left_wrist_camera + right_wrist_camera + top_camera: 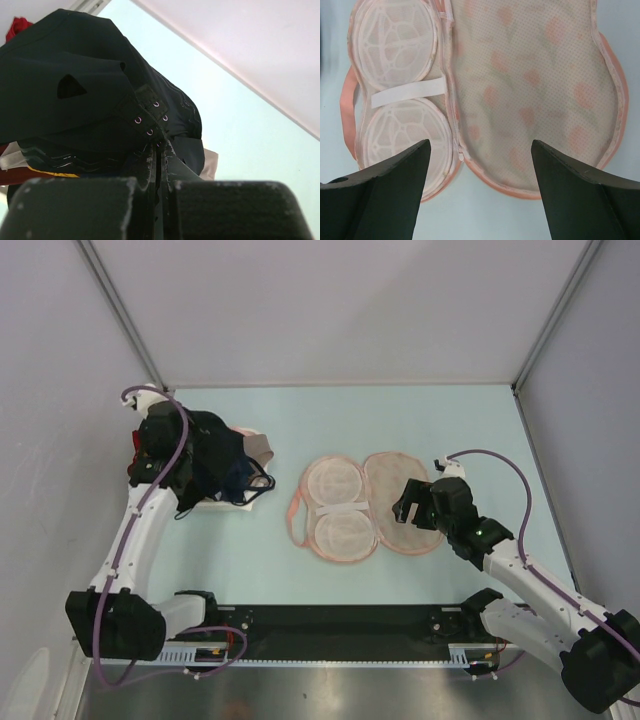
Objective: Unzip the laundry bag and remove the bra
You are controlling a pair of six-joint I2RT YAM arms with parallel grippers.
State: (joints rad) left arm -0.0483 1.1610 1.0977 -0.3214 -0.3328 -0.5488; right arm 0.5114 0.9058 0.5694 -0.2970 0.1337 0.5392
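Observation:
The laundry bag (385,475) lies unzipped and spread flat at mid-table. Its right half is beige mesh with red-orange motifs (530,75). Its left half holds two white cage domes (335,480) joined by a white strap (410,92). The zip pull (461,156) sits at the near hinge. My right gripper (408,508) hovers open and empty over the bag's near edge (480,145). My left gripper (159,150) is shut on a black bra (90,100) with a hook-and-eye band, held over the garment heap at the left (205,455). The fabric largely hides that gripper from above.
The heap of dark, red and yellow garments (140,455) lies in a white tray (232,504) at the left, with a beige piece (262,450) on its right side. Grey walls close in the back and sides. A black rail (330,620) runs along the near edge.

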